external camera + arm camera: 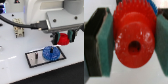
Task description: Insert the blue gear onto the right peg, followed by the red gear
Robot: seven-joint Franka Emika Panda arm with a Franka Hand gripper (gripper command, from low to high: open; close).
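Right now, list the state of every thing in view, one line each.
blue gear: lying flat on the grey plate, at its exterior view's right end.
red gear: lifted, clamped between the hand's pads.
hand: shut on the red gear, above the plate.

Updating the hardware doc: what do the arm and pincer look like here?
White, boxy arm housing with a light grey block at the wrist and a black cable running to it. The pincer has dark fingers with teal-green pads. No markings legible.
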